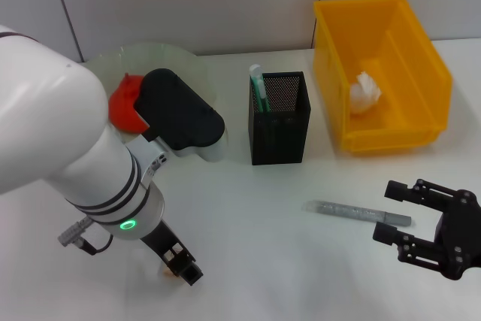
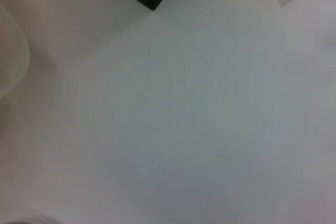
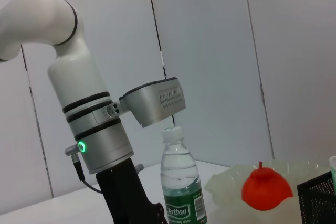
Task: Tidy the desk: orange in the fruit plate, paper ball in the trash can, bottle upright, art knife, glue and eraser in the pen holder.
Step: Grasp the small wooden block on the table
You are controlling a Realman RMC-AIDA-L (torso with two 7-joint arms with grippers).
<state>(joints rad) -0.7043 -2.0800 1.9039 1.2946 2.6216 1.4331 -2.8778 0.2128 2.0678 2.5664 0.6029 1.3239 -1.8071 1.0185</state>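
The knife (image 1: 359, 213) is lying flat on the table (image 1: 270, 261) toward the near right corner, its silver length running left to right, just in front of the pen holder (image 1: 279, 119) and the bin (image 1: 382, 73). The right gripper (image 1: 398, 214) is sitting just beside the knife's right end with its fingers spread wide, holding nothing. The holder is standing mid-table with a green glue stick (image 1: 258, 86) poking out of it. The paper ball (image 1: 364, 94) is resting inside the yellow bin at the far right corner. The orange (image 1: 125, 103) is lying in the plate (image 1: 180, 62) at the far left. In the right wrist view the bottle (image 3: 181, 184) is standing upright beside the plate. The left gripper (image 1: 183, 264) is hanging low over the near left edge; whether its fingers are apart cannot be told.
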